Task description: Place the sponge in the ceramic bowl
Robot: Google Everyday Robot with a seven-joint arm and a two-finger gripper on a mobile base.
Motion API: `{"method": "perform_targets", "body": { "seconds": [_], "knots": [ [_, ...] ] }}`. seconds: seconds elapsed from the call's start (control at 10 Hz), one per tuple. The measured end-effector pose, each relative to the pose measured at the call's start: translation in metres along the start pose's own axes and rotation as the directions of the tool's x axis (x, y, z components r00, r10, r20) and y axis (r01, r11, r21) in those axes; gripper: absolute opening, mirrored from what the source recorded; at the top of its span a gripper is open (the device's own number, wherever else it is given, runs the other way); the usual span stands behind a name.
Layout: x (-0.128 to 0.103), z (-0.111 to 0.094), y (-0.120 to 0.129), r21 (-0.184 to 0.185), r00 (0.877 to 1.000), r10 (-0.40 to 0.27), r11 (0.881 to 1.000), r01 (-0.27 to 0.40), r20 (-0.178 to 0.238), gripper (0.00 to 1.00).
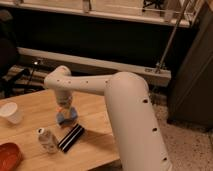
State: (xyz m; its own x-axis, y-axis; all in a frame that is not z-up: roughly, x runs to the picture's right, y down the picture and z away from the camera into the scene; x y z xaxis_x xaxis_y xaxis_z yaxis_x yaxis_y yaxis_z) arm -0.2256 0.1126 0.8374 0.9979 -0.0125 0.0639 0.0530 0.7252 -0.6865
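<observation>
No text is legible; the pincer (64,107) holds the sponge over the table.

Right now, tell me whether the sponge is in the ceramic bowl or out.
Out. The sponge is in the claw over the table, well apart from the ceramic bowl at its near corner.

sponge (67,117) light-blue, flat, held in gripper (65,107); ceramic bowl (7,156) red-orange, shallow, upright, well apart at lower-left, partly cropped
</observation>
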Motion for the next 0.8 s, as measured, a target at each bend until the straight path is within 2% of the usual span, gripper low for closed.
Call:
{"method": "perform_targets", "body": {
  "seconds": [0.2,0.4,0.6,0.8],
  "knots": [
    [-0.018,-0.034,-0.019,0.054,1.000,-0.005,0.999,0.003,0.030,0.30],
    [-0.045,-0.062,-0.022,0.083,0.997,-0.032,0.996,0.026,0.070,0.30],
    [-0.083,-0.092,-0.010,0.092,0.987,-0.091,0.993,0.080,0.130,0.30],
    [-0.124,-0.116,0.025,0.084,0.963,-0.195,0.980,0.182,0.187,0.30]
  ]
}}
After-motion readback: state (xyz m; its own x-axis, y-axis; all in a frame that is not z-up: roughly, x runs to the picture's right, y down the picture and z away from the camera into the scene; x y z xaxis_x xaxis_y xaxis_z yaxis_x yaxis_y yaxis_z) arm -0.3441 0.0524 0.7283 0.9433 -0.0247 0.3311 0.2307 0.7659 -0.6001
